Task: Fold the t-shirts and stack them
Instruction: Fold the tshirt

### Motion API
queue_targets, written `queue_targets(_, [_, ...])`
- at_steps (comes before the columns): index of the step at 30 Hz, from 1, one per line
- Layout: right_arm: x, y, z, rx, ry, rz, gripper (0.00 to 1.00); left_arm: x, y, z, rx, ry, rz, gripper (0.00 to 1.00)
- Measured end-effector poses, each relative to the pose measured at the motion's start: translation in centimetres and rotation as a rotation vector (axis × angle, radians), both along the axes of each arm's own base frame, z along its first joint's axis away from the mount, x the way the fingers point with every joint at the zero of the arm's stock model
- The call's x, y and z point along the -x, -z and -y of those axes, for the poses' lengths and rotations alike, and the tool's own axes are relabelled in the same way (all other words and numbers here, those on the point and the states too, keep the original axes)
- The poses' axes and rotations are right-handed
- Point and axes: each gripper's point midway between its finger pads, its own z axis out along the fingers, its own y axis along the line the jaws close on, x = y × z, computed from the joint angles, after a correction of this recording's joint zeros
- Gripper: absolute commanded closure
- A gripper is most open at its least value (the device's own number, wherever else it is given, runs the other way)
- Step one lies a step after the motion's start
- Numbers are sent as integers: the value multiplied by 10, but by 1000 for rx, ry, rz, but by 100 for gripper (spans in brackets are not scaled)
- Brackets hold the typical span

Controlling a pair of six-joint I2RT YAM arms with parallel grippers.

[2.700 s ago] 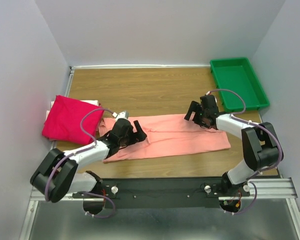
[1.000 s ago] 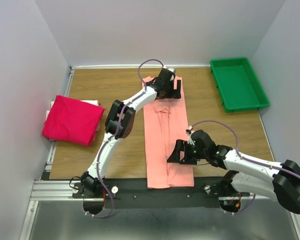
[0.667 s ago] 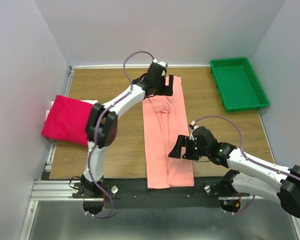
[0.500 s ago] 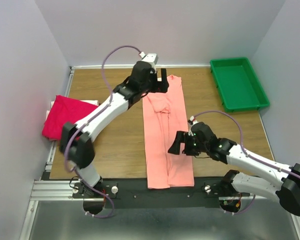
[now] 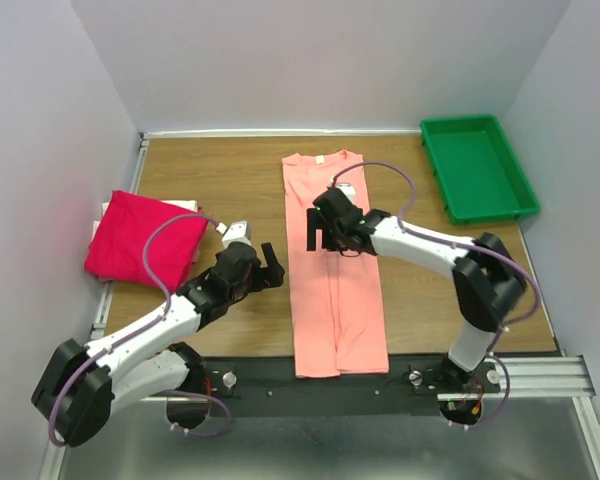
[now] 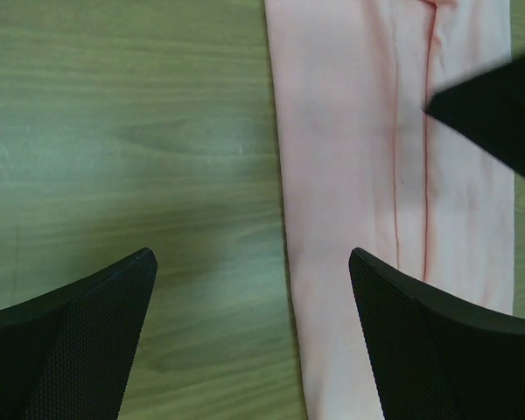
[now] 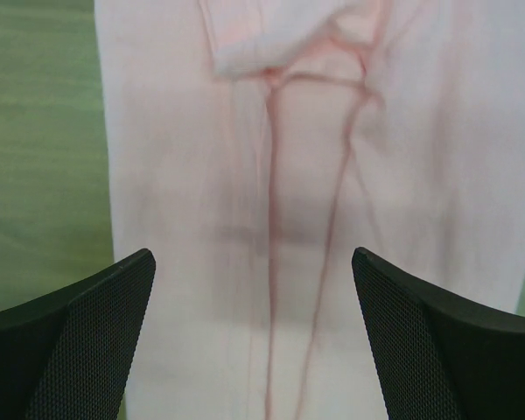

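Observation:
The salmon t-shirt [image 5: 335, 290] lies flat as a long narrow strip, running from the far middle of the table to its near edge. The magenta-red t-shirt [image 5: 145, 240] sits folded at the table's left edge. My left gripper [image 5: 272, 265] hovers open over bare wood just left of the strip; in the left wrist view [image 6: 251, 262] the salmon edge [image 6: 350, 175] runs between its fingers. My right gripper [image 5: 318, 235] stands open above the strip's middle, with nothing in it; the right wrist view [image 7: 253, 258] shows the folded seams [image 7: 276, 175] below.
A green plastic tray [image 5: 477, 165] stands at the far right corner. Something white [image 5: 185, 205] pokes out from under the magenta shirt. A metal rail [image 5: 330, 375] runs along the near edge, and grey walls close in three sides.
The salmon shirt went from lying crosswise to lengthwise. Within the last second my left arm pulled back from its far end to the near left, and my right arm moved up to its middle.

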Motion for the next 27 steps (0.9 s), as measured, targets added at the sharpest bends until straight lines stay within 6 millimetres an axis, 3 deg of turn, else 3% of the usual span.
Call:
queue_targets(5, [-47,36,-10,128,53,0,0,16,-15,-4,132,-36,52,2])
queue_targets(9, [-66,60,-2,200,97,-14,0,23,-11,-5,178,-44,45,2])
queue_targets(15, [-95,59,-7,203,131,10,0,33,3,-3,184,-19,-1,2])
queue_targets(22, [-132,60,-22,155,176,41,0,35,1,-1,175,-2,-2,2])
queue_targets(27, [-152,57,-23,132,202,56,0,40,8,3,171,16,-42,2])
